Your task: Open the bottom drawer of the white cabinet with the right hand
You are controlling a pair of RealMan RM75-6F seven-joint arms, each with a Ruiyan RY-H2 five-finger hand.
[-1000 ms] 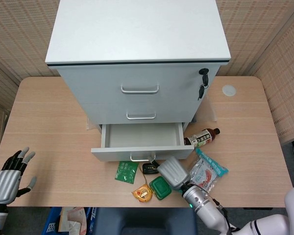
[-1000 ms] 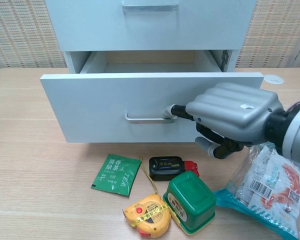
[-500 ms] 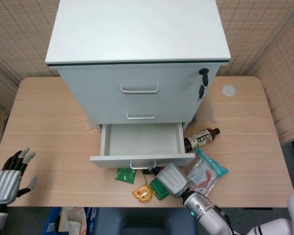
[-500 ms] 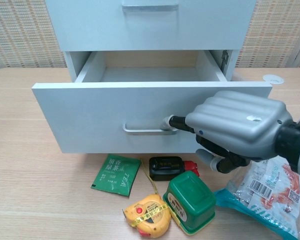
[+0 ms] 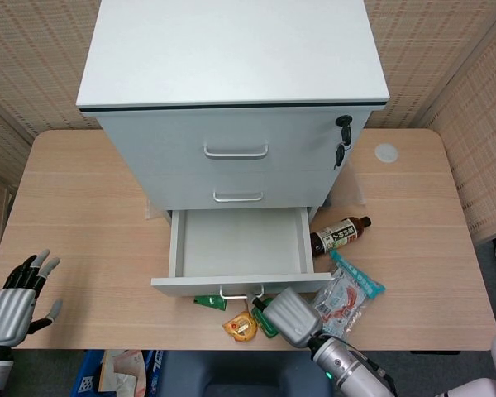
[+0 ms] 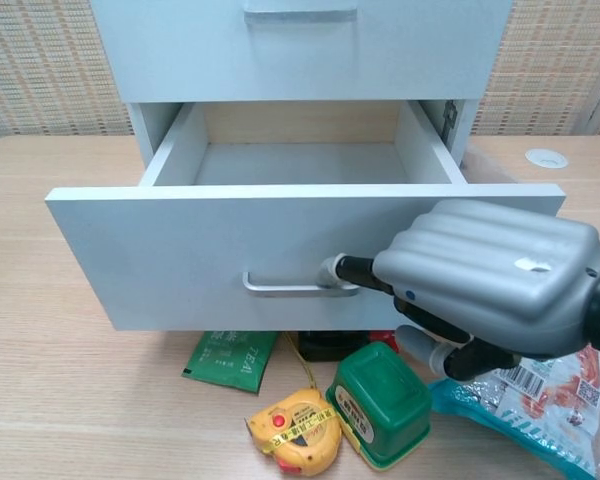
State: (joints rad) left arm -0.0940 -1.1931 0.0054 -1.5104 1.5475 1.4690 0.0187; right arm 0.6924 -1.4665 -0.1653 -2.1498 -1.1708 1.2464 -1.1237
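- The right hand [image 6: 485, 285], grey and ribbed, is nearest the chest camera, at about 4 o'clock in that view. One dark finger [image 6: 360, 271] hooks the right end of the thin silver bar handle [image 6: 285, 287]. The other fingers curl under the palm, so only one finger hooks the handle.
- The handle looks like stiff metal and smooth, so a finger could slip off the end. The middle of the bar looks like the safest place to take hold.
- The white bottom drawer [image 6: 230, 255] sits low at the front of the tall white cabinet [image 5: 231, 107], at 6 o'clock from the cabinet top in the head view. It is pulled far out and looks empty inside, so it is probably light and slides easily on its rails.
- The drawer front hangs over small things on the wooden table [image 5: 74, 215]. A green tea packet [image 6: 230, 352] and a black thing to the right of it are half hidden.
- A green box with a lid [image 6: 380, 402] and a yellow tape measure [image 6: 292, 430] lie just below the drawer front.
- The crinkly snack bag [image 6: 545, 395] is cut off at the right edge.
- How much further the drawer can slide cannot be told.
- The left hand [image 5: 16, 296] rests far away at 8 o'clock in the head view, fingers spread, holding nothing.
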